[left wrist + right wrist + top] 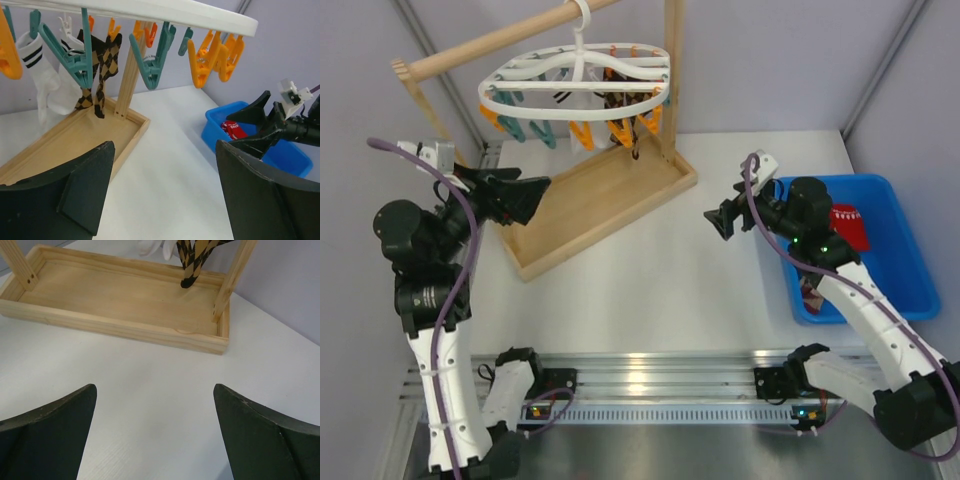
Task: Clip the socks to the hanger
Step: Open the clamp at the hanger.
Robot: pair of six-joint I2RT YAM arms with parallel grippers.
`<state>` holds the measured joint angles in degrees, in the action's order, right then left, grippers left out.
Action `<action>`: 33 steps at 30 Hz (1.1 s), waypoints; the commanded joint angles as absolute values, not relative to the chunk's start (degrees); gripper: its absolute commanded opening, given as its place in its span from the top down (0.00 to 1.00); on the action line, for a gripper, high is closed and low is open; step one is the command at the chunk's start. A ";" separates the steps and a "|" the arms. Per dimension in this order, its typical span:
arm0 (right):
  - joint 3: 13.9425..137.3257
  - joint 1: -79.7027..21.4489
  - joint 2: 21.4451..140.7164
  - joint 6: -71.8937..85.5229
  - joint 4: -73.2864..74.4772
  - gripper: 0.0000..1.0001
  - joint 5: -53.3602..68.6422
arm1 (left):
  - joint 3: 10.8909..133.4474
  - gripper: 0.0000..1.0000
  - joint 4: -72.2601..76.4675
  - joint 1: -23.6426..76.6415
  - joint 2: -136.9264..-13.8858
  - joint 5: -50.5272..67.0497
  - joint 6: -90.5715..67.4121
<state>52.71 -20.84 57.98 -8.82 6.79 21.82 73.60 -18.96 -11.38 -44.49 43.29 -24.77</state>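
Left hand [532, 203] is raised beside the near-left end of the wooden rack [600, 205]. Its jaws are spread wide with nothing between them, and its wrist camera looks up under the hanger [578, 68]. Right hand [721, 222] hovers over the counter [670, 290], also spread apart and empty. It points toward the rack, with the blue bin [905, 265] just behind it.

The red sock [848, 226] lies in the far-left part of that bin, close beside the right arm's wrist, so it is behind the hand and not in front of it. A second scrap of patterned fabric shows at the bin's near-left edge, but the arm hides too much of it to name.

The hanger hangs by its hook from the rack's rod, well apart from the bin and just above the left hand. A white striped sock [37, 70] and a pair of argyle socks [102, 65] are already clipped on, next to the rack's upright post. On the side nearer the hands, a teal clip [150, 70] and a bunch of orange clips [212, 62] dangle free.

The step in hand looks like bringing the left hand up to the hanger's clips. Fetching the next sock will call for the right hand to turn back over the bin and come down on the red sock. It should pinch the sock near one end so that an edge stands clear for a clip. The carry then goes across the counter to a free clip. The left hand seems well placed there to squeeze the clip open.
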 commanded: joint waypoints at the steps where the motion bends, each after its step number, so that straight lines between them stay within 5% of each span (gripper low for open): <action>1: 55.99 -20.39 58.71 -8.35 3.60 0.00 22.94 | 76.63 0.14 -11.78 -11.60 -47.89 46.58 -32.42; 8: 56.51 -20.30 60.55 -7.91 2.20 0.00 23.03 | 80.42 0.18 -10.37 -4.59 -52.64 44.83 -35.60; 14: 57.39 -20.39 61.96 -7.91 1.84 0.00 23.12 | 84.73 0.21 -17.40 15.36 -56.42 24.22 -26.03; 19: 58.01 -20.48 62.40 -8.79 2.29 0.00 22.85 | 83.23 0.31 -18.89 18.35 -56.78 16.89 -26.02; 33: 58.80 -20.48 63.72 -9.32 2.29 0.00 22.06 | 83.85 0.24 -15.82 25.13 -57.48 5.63 -22.32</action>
